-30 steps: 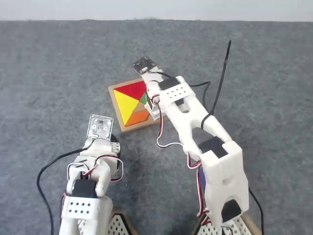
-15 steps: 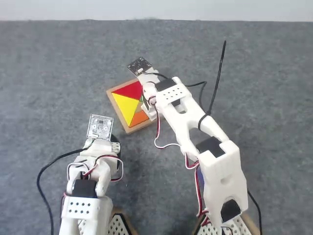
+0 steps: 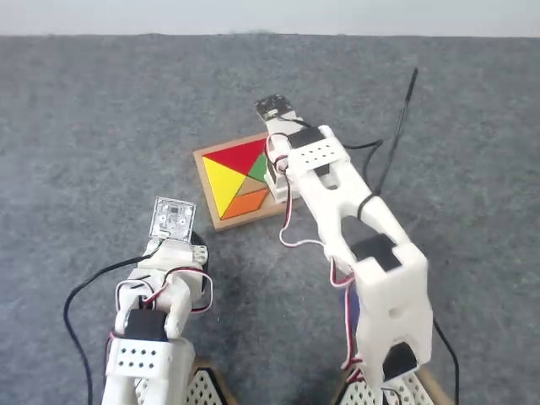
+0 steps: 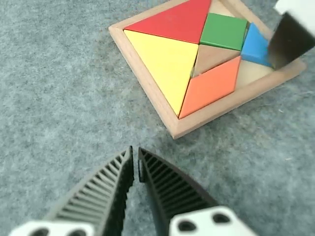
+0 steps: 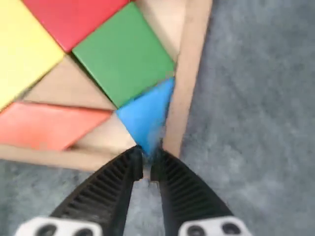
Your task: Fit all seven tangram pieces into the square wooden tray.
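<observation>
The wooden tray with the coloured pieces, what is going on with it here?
A tangram puzzle is being filled in a wooden tray on grey carpet. The red triangle, yellow triangle and green square lie flat inside. The right hand, nearly closed, is at the corner of the blue triangle by the tray's edge; whether it pinches or nudges is unclear. Bare wood shows beside it. The left hand hovers closed over the carpet.

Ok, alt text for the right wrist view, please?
The right claw pinches a corner of the blue triangle by the tray rim. Beside it lie a green square, a red triangle, a yellow triangle and an orange parallelogram.
</observation>
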You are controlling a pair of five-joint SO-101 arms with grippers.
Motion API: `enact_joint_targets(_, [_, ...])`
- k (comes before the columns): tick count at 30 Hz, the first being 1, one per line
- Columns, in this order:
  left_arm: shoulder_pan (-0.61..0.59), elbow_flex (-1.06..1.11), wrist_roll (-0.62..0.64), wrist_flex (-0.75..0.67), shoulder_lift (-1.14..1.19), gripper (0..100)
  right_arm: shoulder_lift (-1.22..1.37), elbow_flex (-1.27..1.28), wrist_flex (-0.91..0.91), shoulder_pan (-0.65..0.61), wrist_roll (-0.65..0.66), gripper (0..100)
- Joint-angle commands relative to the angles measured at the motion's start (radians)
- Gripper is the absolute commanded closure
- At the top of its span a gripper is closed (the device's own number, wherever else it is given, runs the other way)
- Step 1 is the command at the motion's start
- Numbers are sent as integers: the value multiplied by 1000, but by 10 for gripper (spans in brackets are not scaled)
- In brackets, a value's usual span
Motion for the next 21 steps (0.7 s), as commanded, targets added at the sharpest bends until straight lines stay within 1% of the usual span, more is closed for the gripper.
enact_joint_targets(1, [-5, -8, 8, 8, -14, 985, -254, 132, -85, -19, -14, 990])
enact_joint_targets(7, [-5, -8, 8, 8, -14, 985, -621, 539, -360, -22, -5, 983])
enact_joint_targets(8, [-5, -8, 8, 8, -14, 985, -648, 586, -397, -27, -3, 962])
enact_joint_targets(10, [-5, -8, 8, 8, -14, 985, -654, 624, -440, -39, 0, 879])
enact_joint_targets(12, [-5, -8, 8, 8, -14, 985, -613, 603, -440, -42, 35, 785])
enact_joint_targets(13, [-5, -8, 8, 8, -14, 985, -576, 571, -420, -44, 49, 754])
enact_joint_targets(21, [-5, -8, 8, 8, -14, 985, -134, 161, -223, -47, 94, 754])
